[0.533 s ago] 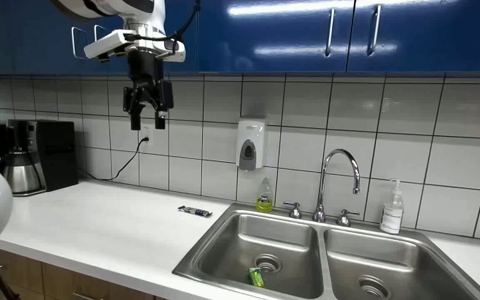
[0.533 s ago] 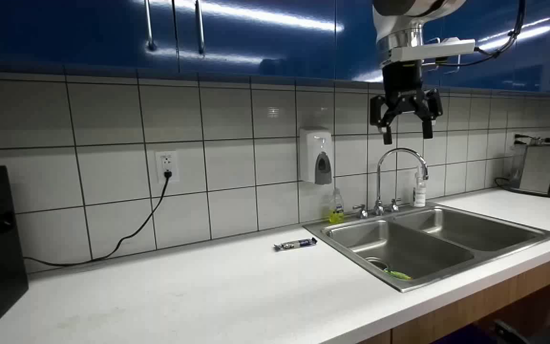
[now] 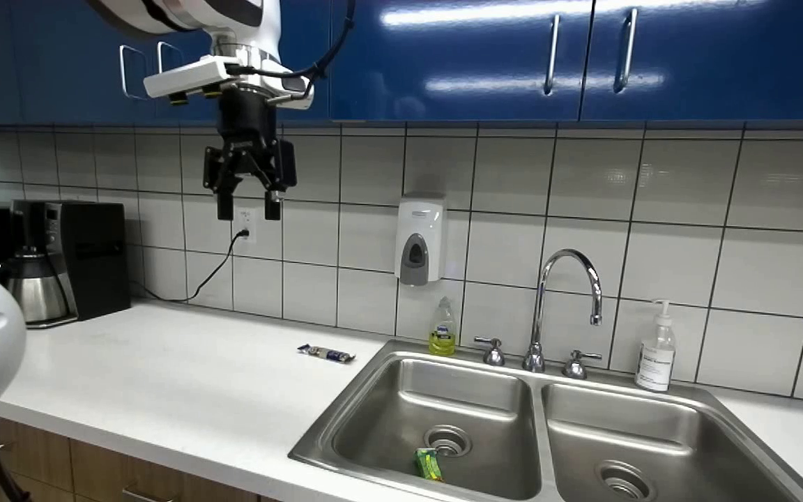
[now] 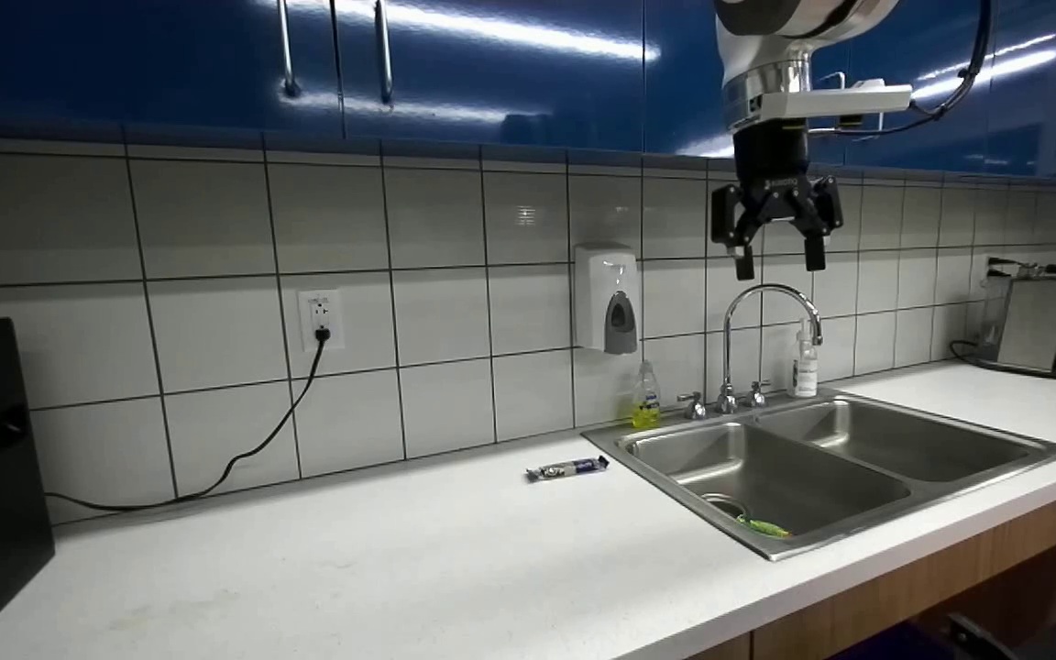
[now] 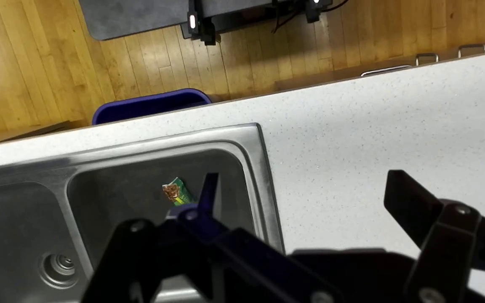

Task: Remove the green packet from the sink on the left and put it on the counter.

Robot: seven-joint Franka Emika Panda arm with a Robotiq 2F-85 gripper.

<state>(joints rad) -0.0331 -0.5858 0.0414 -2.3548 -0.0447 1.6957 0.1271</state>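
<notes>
The green packet [image 3: 429,464] lies in the left basin of the steel sink [image 3: 314,450], near its drain. It shows in both exterior views [image 4: 765,528]. In the wrist view the packet [image 5: 179,192] is left of the jaws, its lower part hidden behind a finger. My gripper [image 3: 249,208] is open and empty, high above the counter in both exterior views [image 4: 780,262]. In the wrist view the gripper [image 5: 301,181] has its fingers wide apart, one over the basin and one over the white counter [image 5: 352,139].
A wrapped bar [image 3: 326,353] lies on the counter left of the sink. A faucet [image 3: 569,258], dish soap bottle [image 3: 442,331] and pump bottle [image 3: 656,355] stand along the sink's back. A coffee maker [image 3: 81,258] stands at the far left. Blue cabinets [image 3: 457,56] hang above.
My gripper has shifted slightly, a little right and down in an exterior view, and turned a little. It stays open. The packet has not moved.
</notes>
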